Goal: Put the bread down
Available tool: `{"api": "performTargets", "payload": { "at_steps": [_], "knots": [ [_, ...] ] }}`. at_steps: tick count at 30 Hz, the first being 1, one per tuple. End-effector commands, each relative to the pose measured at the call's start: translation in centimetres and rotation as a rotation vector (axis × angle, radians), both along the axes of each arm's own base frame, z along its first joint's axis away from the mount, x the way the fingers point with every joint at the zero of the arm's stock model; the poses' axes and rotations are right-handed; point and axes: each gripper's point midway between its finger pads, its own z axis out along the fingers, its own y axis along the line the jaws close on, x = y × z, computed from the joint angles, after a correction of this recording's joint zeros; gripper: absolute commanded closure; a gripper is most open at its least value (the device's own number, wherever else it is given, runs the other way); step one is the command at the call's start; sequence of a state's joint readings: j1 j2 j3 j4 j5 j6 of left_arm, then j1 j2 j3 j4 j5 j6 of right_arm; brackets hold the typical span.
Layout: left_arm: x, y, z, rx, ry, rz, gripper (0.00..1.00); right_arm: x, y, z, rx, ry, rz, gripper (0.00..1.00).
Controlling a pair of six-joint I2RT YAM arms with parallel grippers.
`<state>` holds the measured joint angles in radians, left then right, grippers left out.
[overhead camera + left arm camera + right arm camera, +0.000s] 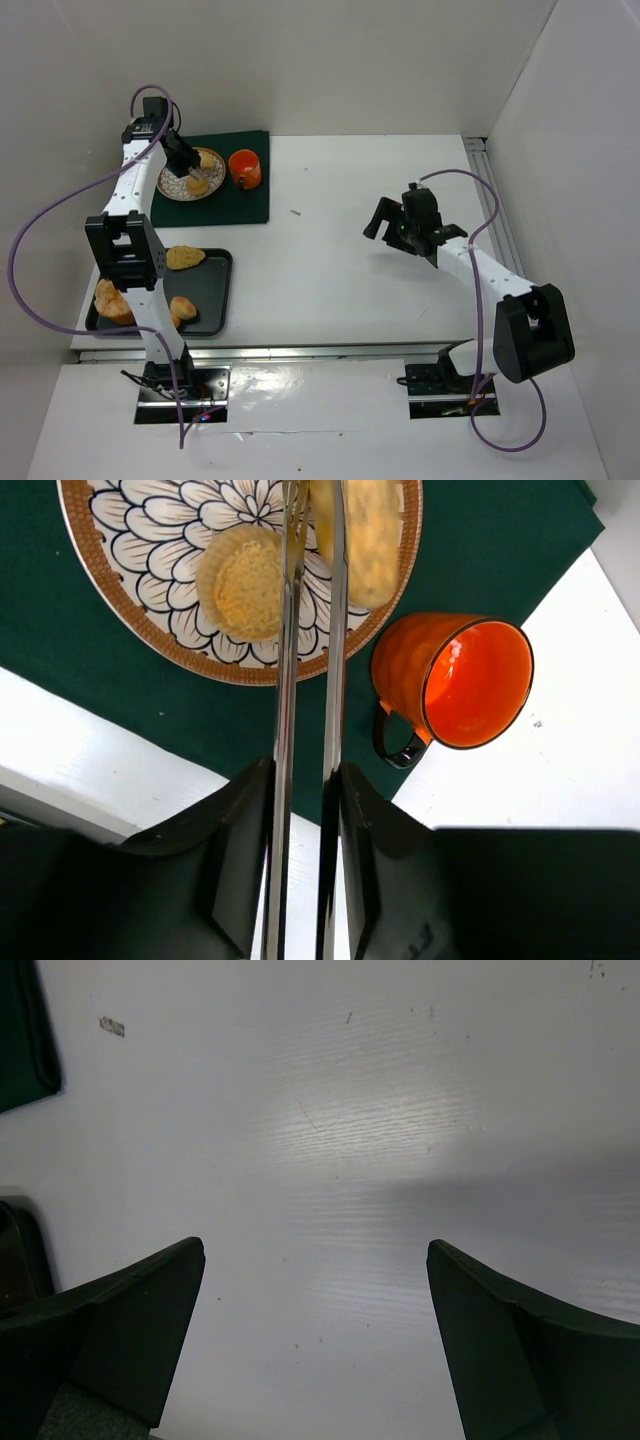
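Observation:
A flowered plate point(166, 189) on a green mat point(252, 203) holds two bread rolls point(197, 184), point(208, 160). In the left wrist view one round roll point(240, 585) lies on the plate point(120, 610) left of the tongs; a longer roll point(375, 530) lies under the right blade. My left gripper point(183, 160) is shut on metal tongs point(285, 680), whose blades stand close together over the plate. I cannot tell whether the tongs pinch the longer roll. My right gripper point(385, 222) is open and empty over bare table, as the right wrist view point(315, 1260) shows.
An orange mug point(245, 168) stands on the mat right of the plate; it also shows in the left wrist view point(455, 680). A black tray point(218, 290) at the near left holds three more rolls point(185, 257), point(183, 307), point(113, 300). White walls enclose the table.

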<state>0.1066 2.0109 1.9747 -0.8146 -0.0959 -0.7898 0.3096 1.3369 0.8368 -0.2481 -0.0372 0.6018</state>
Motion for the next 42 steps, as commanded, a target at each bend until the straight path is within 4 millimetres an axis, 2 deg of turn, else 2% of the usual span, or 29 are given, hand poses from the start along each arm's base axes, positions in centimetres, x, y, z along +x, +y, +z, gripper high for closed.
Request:
{"api": "performTargets", "payload": {
  "at_steps": [1,3,4,8,10,11,13,14,16,19,20,22,23,24,26,27,29,30,31,33,36,37,39,40,42],
  "knots": [
    [0.4,-0.4,3.6,0.001,-0.102,-0.023,0.56,0.4,-0.4,-0.2,-0.017,0.008,-0.015,0.01],
    [0.0,-0.4,4.2,0.009,-0.112,-0.031,0.45,0.4,-0.4,-0.2,-0.016,0.008,-0.015,0.01],
    [-0.3,-0.4,5.2,0.018,-0.130,-0.039,0.42,0.6,-0.3,0.1,-0.014,-0.001,-0.015,0.01],
    [-1.2,-0.5,7.4,0.031,-0.170,-0.048,0.41,0.4,-0.4,0.3,-0.013,-0.002,-0.015,0.01],
    [-1.6,-0.5,8.6,0.034,-0.189,-0.048,0.44,0.4,-0.4,0.7,-0.010,-0.011,-0.015,0.01],
    [-2.2,-0.5,10.1,0.044,-0.220,-0.054,0.46,0.0,-0.5,0.5,-0.013,-0.002,-0.015,0.01],
    [-3.2,-1.3,10.7,0.044,-0.228,-0.078,0.47,0.0,-0.5,0.8,-0.010,-0.012,-0.015,0.01],
    [-3.8,-1.7,11.1,0.064,-0.234,-0.108,0.50,0.0,-0.5,0.8,-0.010,-0.013,-0.015,0.01],
    [-5.7,-3.7,11.8,0.071,-0.250,-0.196,0.54,0.0,-0.9,1.3,-0.020,-0.025,-0.030,0.01],
    [-6.8,-7.4,12.4,0.114,-0.315,-0.372,0.57,-0.1,-1.2,1.4,-0.031,-0.029,-0.042,0.01],
    [-8.0,-9.1,11.4,0.091,-0.328,-0.450,0.57,-0.2,-1.5,1.2,-0.048,-0.025,-0.045,0.01],
    [-8.1,-12.2,11.3,0.109,-0.394,-0.569,0.57,0.2,-2.1,2.4,-0.063,-0.043,-0.063,0.01],
    [-8.8,-13.1,9.5,0.109,-0.365,-0.602,0.57,0.3,-2.3,2.7,-0.070,-0.044,-0.070,0.01],
    [-9.4,-14.8,9.1,0.110,-0.363,-0.640,0.57,0.3,-2.6,3.3,-0.084,-0.060,-0.071,0.01],
    [-9.9,-16.3,7.6,0.125,-0.346,-0.678,0.57,0.2,-3.2,4.6,-0.092,-0.089,-0.086,0.01],
    [-10.1,-16.3,6.1,0.150,-0.317,-0.668,0.57,0.2,-3.8,4.7,-0.100,-0.088,-0.105,0.01],
    [-11.2,-18.5,5.1,0.151,-0.315,-0.721,0.57,0.0,-4.5,5.1,-0.114,-0.091,-0.115,0.01],
    [-11.4,-19.2,3.4,0.155,-0.305,-0.736,0.56,-0.2,-4.7,5.2,-0.122,-0.089,-0.123,0.01],
    [-12.2,-20.6,3.2,0.163,-0.326,-0.774,0.56,-0.2,-4.7,5.2,-0.122,-0.089,-0.123,0.01],
    [-13.1,-21.2,2.0,0.182,-0.316,-0.762,0.56,-0.4,-5.1,5.4,-0.115,-0.087,-0.139,0.01],
    [-13.6,-21.1,0.4,0.212,-0.284,-0.744,0.54,-0.4,-5.1,5.7,-0.112,-0.096,-0.140,0.01],
    [-14.1,-20.6,-0.6,0.221,-0.260,-0.741,0.54,-0.6,-5.1,5.5,-0.115,-0.087,-0.139,0.01],
    [-15.1,-21.5,-2.1,0.204,-0.243,-0.768,0.51,-0.6,-5.1,5.5,-0.108,-0.085,-0.146,0.01],
    [-16.0,-21.5,-3.9,0.206,-0.205,-0.782,0.50,-0.6,-5.1,5.5,-0.108,-0.085,-0.146,0.01],
    [-17.3,-22.5,-5.2,0.177,-0.191,-0.802,0.47,-0.6,-4.9,5.5,-0.102,-0.084,-0.139,0.01]
  ]
}}
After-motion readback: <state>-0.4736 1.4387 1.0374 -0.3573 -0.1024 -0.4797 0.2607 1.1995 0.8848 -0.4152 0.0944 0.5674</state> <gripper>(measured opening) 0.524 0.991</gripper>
